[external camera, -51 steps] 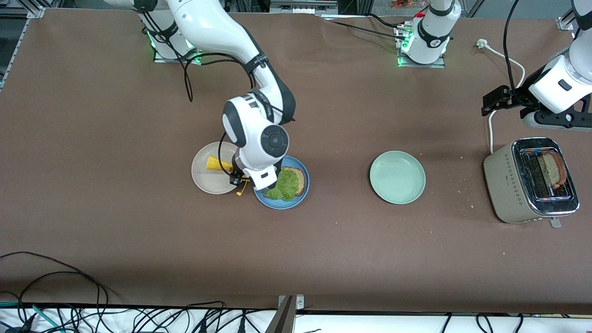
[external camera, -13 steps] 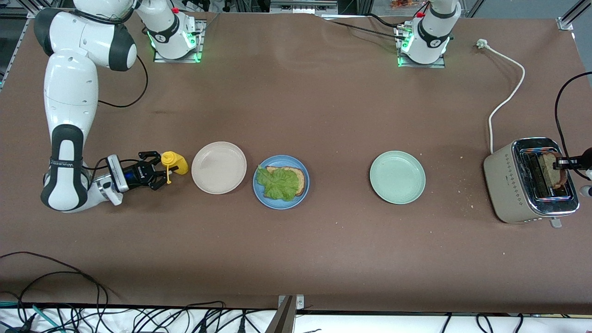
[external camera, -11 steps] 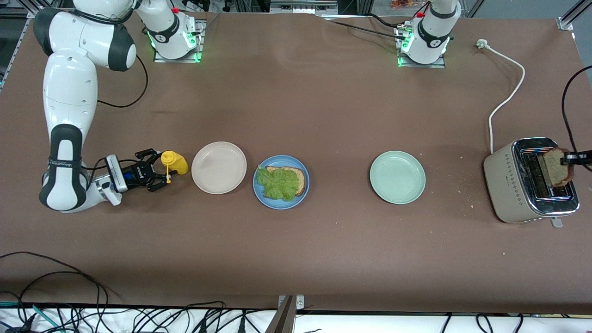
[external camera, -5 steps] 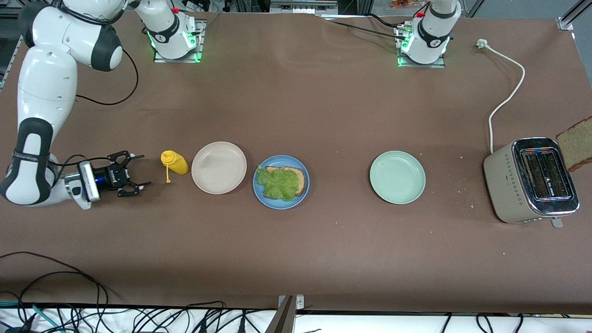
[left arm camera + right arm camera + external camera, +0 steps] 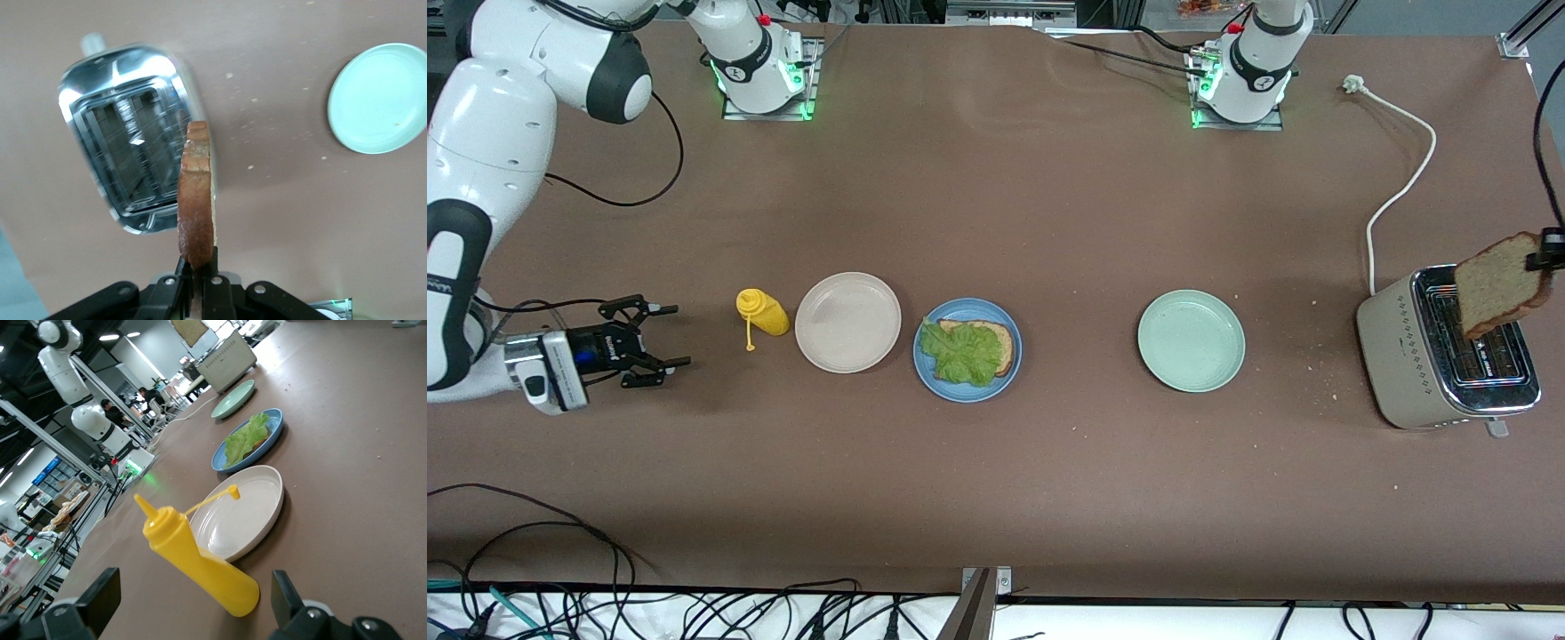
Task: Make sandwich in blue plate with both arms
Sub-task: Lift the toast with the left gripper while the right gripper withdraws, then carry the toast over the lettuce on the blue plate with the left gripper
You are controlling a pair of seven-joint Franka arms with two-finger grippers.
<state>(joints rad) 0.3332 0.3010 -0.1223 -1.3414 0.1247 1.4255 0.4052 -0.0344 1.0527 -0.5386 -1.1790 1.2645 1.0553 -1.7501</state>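
The blue plate (image 5: pixel 960 395) holds a brown bread slice (image 5: pixel 1004 341) with a ruffled lettuce leaf (image 5: pixel 960 354) on top. Over the toaster (image 5: pixel 1423 356), my left gripper (image 5: pixel 1549 260) is shut on a second bread slice (image 5: pixel 1496 284). In the left wrist view that slice (image 5: pixel 195 200) stands edge-on between the fingers of the left gripper (image 5: pixel 197 280). My right gripper (image 5: pixel 680 335) stands open, low over the table toward the right arm's end, apart from a yellow squeeze bottle (image 5: pixel 762 313). The right wrist view shows the bottle (image 5: pixel 200 563) ahead of the right gripper (image 5: pixel 193 605), and the blue plate (image 5: pixel 275 427).
A beige plate (image 5: pixel 847 322) sits between the bottle and the blue plate. A pale green plate (image 5: pixel 1191 340) lies between the blue plate and the toaster. The toaster's white cord (image 5: pixel 1400 187) runs toward the left arm's base. Crumbs dot the table near the toaster.
The left gripper has lifted the bread slice out of the toaster slot and holds it above. The right gripper has let go of the yellow bottle, opened wide and backed away from it.
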